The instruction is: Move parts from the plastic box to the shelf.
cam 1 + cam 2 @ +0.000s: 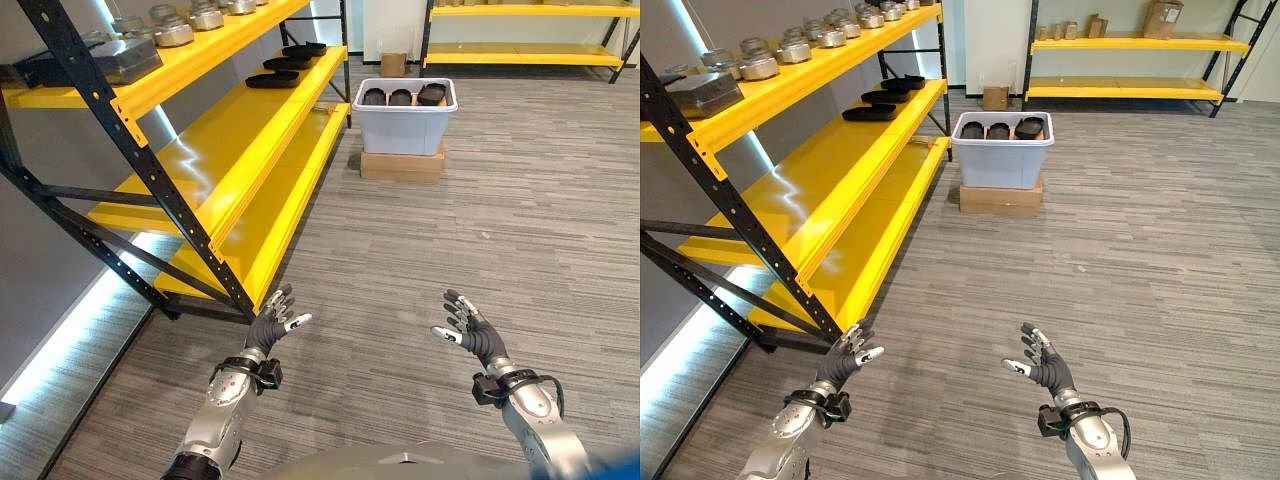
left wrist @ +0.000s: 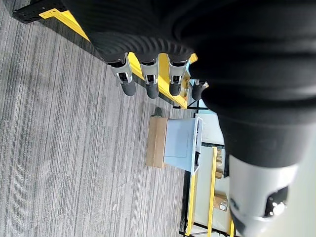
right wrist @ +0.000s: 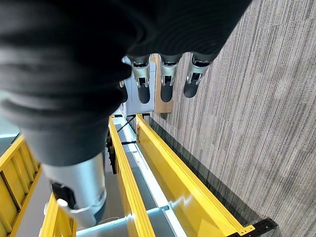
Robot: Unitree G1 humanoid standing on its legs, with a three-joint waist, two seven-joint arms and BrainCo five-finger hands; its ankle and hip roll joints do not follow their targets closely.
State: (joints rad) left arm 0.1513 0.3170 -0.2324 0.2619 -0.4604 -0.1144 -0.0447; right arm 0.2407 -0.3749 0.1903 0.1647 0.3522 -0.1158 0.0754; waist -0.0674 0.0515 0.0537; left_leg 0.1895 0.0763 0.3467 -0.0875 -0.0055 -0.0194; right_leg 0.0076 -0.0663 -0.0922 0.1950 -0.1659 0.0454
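Nearest the robot, the left hand (image 1: 270,325) and the right hand (image 1: 468,328) hang over bare grey floor (image 1: 400,260), well apart from each other, fingers spread wide and relaxed, holding nothing. To the left stands the yellow shelf (image 1: 230,150), its black corner upright (image 1: 130,160) planted on the floor just ahead of the left hand; the middle board is bare along its near stretch, while black parts already on the shelf (image 1: 285,62) lie toward its far end, and metal parts (image 1: 760,66) sit along the top board. Farther off, well apart from both hands, the plastic box (image 1: 405,115) rests on a flat cardboard box (image 1: 402,165) by the far end of the shelf, with black parts (image 1: 400,97) showing above its rim. The task looks barely started from here: the whole stretch of floor to the box has yet to be crossed. The main risk, as I judge it, is the left arm or hand clipping the black upright or the front edge of the lowest board on the way forward, since they lie so close on that side. At the box, a reach from too far back could push the light tub along or off its cardboard base. The round black parts look smooth and shallow, so a loose grasp might let one slip; and the parts at the shelf's far end could be knocked if a new one is set down too near them
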